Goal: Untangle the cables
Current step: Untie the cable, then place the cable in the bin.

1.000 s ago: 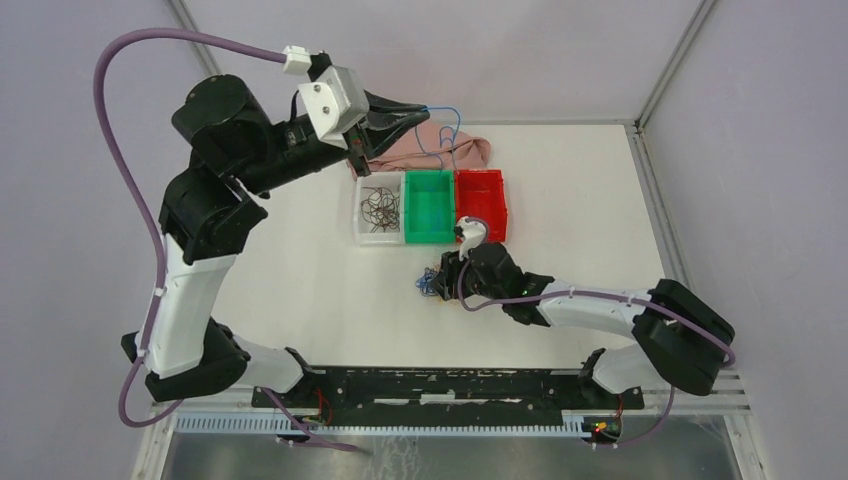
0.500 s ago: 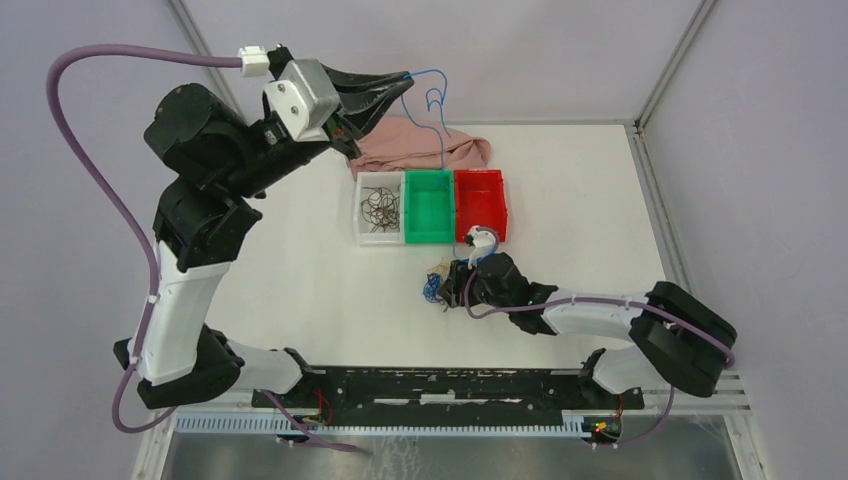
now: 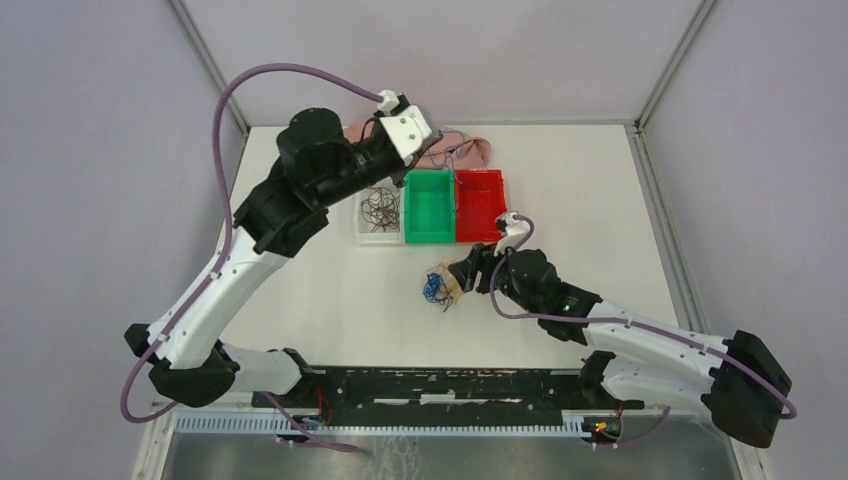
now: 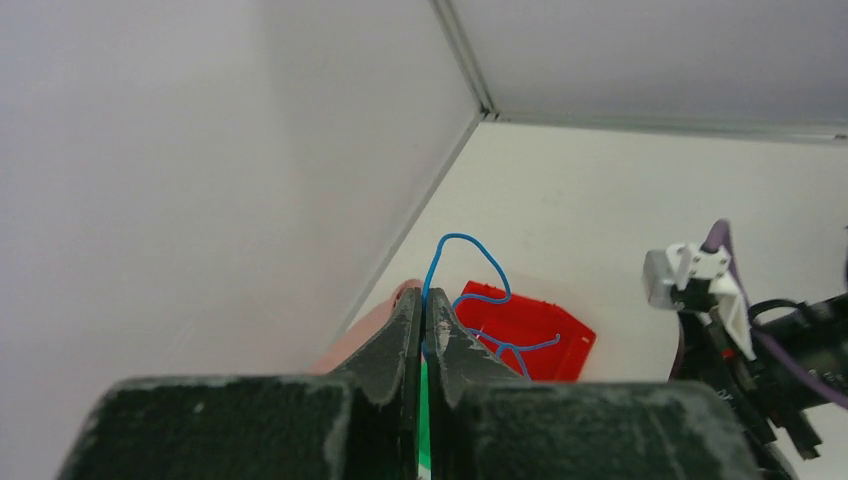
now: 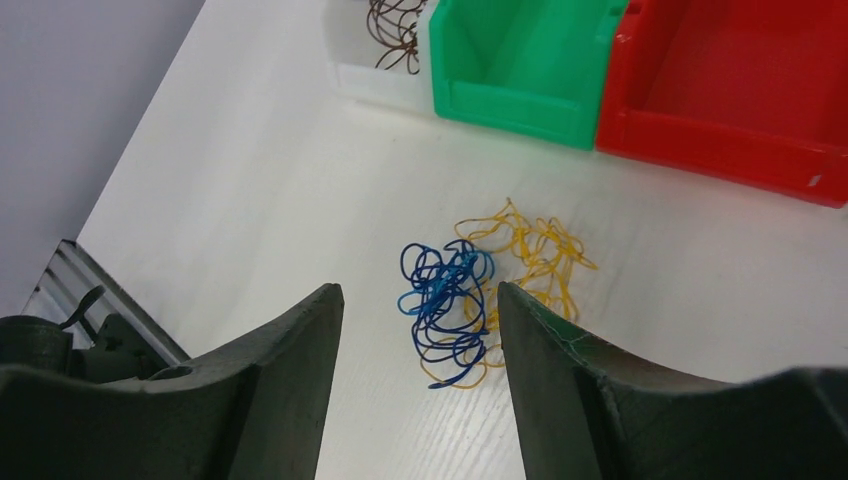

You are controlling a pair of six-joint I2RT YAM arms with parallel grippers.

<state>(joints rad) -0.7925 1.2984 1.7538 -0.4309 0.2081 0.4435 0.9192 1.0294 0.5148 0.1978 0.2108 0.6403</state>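
Two lots of cables to note. One blue cable (image 4: 463,262), a single curly strand, is pinched in the left jaws, which are closed tight on it. It is held up off the table, and the left wrist view shows its free loops against the red bin (image 4: 530,335).

The rest of the cables (image 5: 480,290) lie as a loose knot on the table (image 5: 250,200), near the front of the green bin (image 5: 520,80). Blue loops are on the left and yellow-orange on the right, overlapping where they meet. Dark brown strands (image 3: 381,210) sit in the clear bin (image 3: 381,241). The right jaws stand wide open over the knot with nothing in them.

Handling, by judgement:
- The cables look very light, thin and springy. The loops will likely snag on each other, so a hard pull may drag the whole knot along.
- They seem soft enough to bend without damage and too fine for a sloppy pinch.
- The best hold is probably an outlying loop at the knot's edge, a blue one on the left side or a yellow one at the far right, not the dense middle.
- A slow lift should let neighbouring loops slip off.
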